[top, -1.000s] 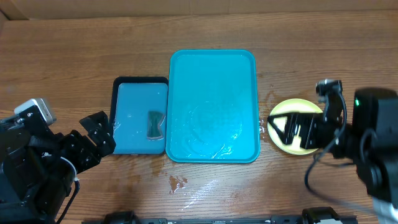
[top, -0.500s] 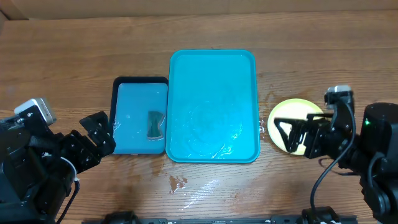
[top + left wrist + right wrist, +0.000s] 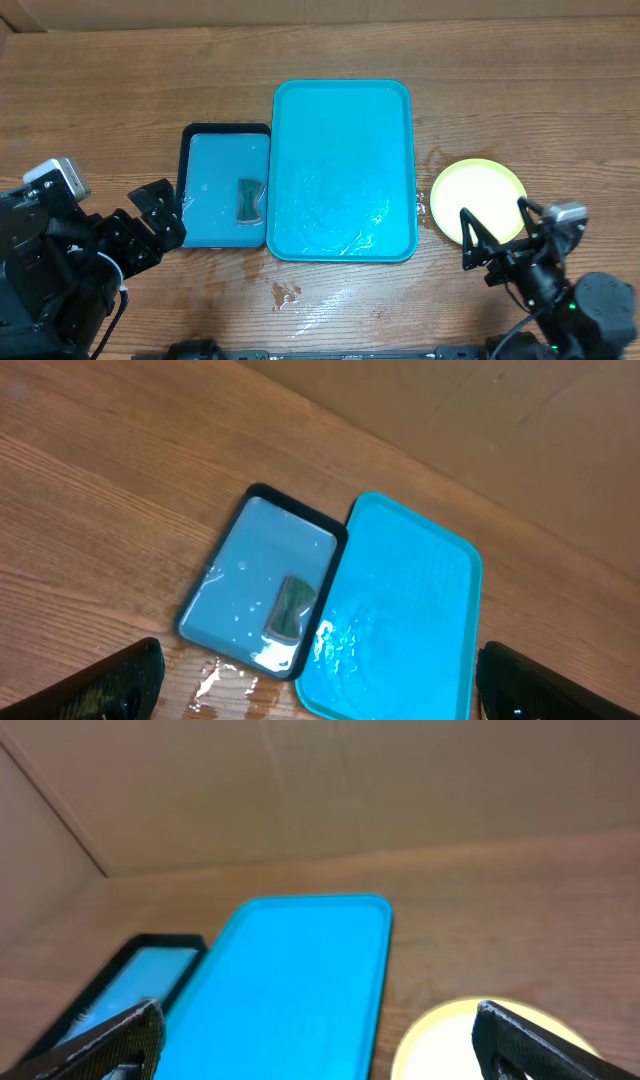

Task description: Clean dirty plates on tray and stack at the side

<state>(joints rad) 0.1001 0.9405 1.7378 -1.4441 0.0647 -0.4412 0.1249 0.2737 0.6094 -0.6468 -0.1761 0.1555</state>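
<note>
The light-teal tray [image 3: 340, 130] lies in the middle of the table, wet and with nothing on it; it also shows in the left wrist view [image 3: 410, 610] and the right wrist view [image 3: 300, 960]. A yellow-green rimmed plate [image 3: 478, 195] with a pale, clean-looking centre rests on the table to the tray's right [image 3: 445, 1045]. I cannot tell whether other plates lie under it. My right gripper [image 3: 497, 228] stands open at the plate's near edge, holding nothing. My left gripper [image 3: 158, 213] is open at the far left, empty.
A smaller dark-rimmed blue tray [image 3: 212, 170] touches the big tray's left side and holds water and a grey sponge [image 3: 249, 200]. Water spots lie on the wood in front of the trays [image 3: 285, 293]. A cardboard wall stands behind the table.
My right arm has drawn back toward the table's front edge, off the plate, which now shows almost whole. The left arm has not moved.
</note>
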